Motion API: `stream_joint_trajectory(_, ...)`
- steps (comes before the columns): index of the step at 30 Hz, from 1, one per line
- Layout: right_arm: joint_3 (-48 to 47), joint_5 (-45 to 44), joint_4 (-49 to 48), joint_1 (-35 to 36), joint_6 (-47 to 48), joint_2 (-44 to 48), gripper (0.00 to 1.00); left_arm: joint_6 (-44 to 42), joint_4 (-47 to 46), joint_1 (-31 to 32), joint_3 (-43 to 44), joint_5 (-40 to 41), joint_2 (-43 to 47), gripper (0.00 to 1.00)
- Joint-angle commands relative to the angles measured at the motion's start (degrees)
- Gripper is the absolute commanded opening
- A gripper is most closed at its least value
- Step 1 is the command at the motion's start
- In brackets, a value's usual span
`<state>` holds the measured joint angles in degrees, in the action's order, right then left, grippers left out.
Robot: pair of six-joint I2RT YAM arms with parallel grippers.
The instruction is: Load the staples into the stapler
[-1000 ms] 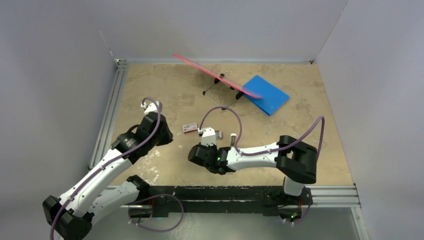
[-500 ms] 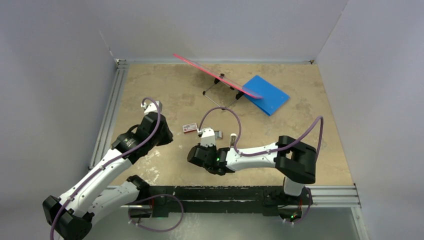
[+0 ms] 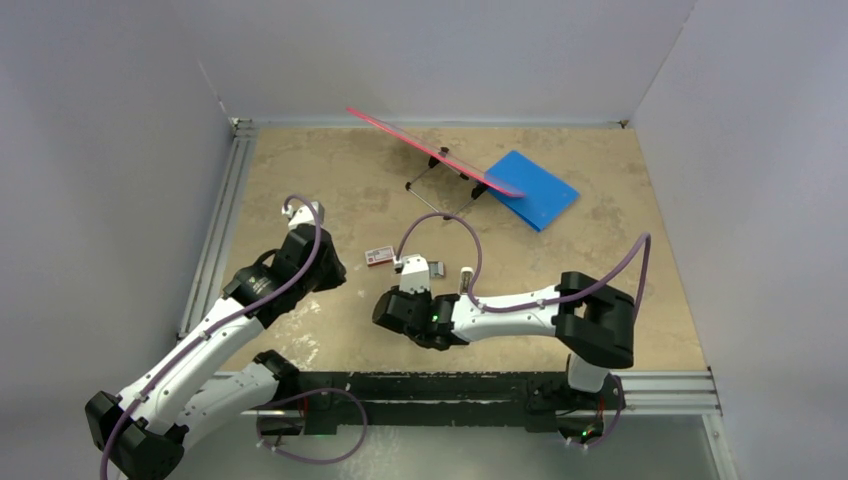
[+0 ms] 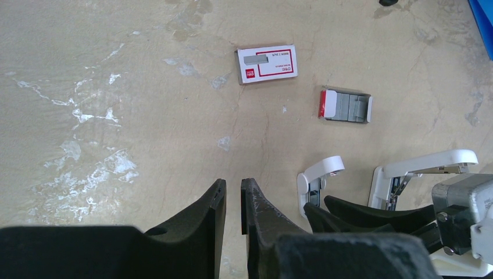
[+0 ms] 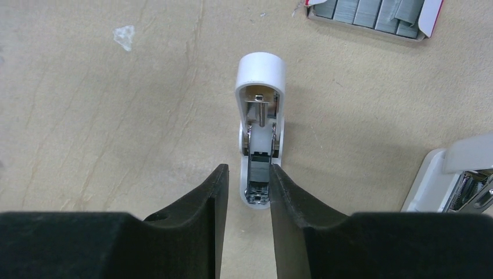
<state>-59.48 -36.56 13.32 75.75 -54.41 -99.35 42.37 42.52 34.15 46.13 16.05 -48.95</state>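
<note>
Since the stapler is laid flat on the table with its lid swung back, its magazine channel is turned upward so that it can be filled. The right gripper is set over the channel's near end with its 2 fingers slightly parted, 1 on each side. A sliver of table is seen between the finger at 9 o'clock and the white body, so nothing is judged to be clamped (contact on the other side cannot be ruled out).

The staples are kept in their red-and-white tray at 1 o'clock from the stapler, apart from it, with the grey strips uncovered so that 1 can be pinched out. The box sleeve is left at 12 o'clock from the left gripper. That gripper's fingers are held a narrow slit apart with nothing between them, off to the side of the work.

A 2nd white stapler is seen at 4 o'clock, also opened. Whether a strip already lies in the channel cannot be told.
</note>
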Motion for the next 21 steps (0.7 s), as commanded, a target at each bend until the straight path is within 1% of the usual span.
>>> stream_joint_trajectory(1,-2.8,-2.0,1.0,0.3,-0.8,2.9,0.34,-0.7,-1.8,-0.1,-0.2,-0.3,0.7,0.16)
stream_joint_trajectory(4,-3.3,-2.4,1.9,0.2,-2.5,3.1,0.34,-0.5,-2.0,-0.1,-0.2,-0.7,0.9,0.17)
stream_joint_trajectory(8,-5.5,-5.4,5.9,-0.8,-6.4,3.4,0.35,0.0,-2.2,-0.1,-0.3,-1.1,1.2,0.24)
stream_joint_trajectory(11,-6.2,-6.0,9.7,-2.7,-9.4,4.0,0.38,0.5,-1.9,-0.1,-0.4,-1.0,1.5,0.28)
stream_joint_trajectory(15,-4.5,-5.0,10.3,-5.2,-11.6,7.1,0.49,1.1,-2.1,-0.1,-0.6,-1.0,2.2,0.37)
stream_joint_trajectory(17,-3.8,-5.2,10.0,-6.1,-11.6,9.2,0.54,1.4,-2.2,0.0,-0.7,-1.1,2.6,0.47)
stream_joint_trajectory(19,-3.2,-5.2,9.5,-7.2,-10.9,11.2,0.59,1.3,-2.5,-0.1,-0.9,-1.4,3.0,0.52)
stream_joint_trajectory(21,-3.2,-5.0,9.8,-9.1,-10.7,12.3,0.6,1.1,-3.1,-0.1,-1.1,-2.2,3.4,0.55)
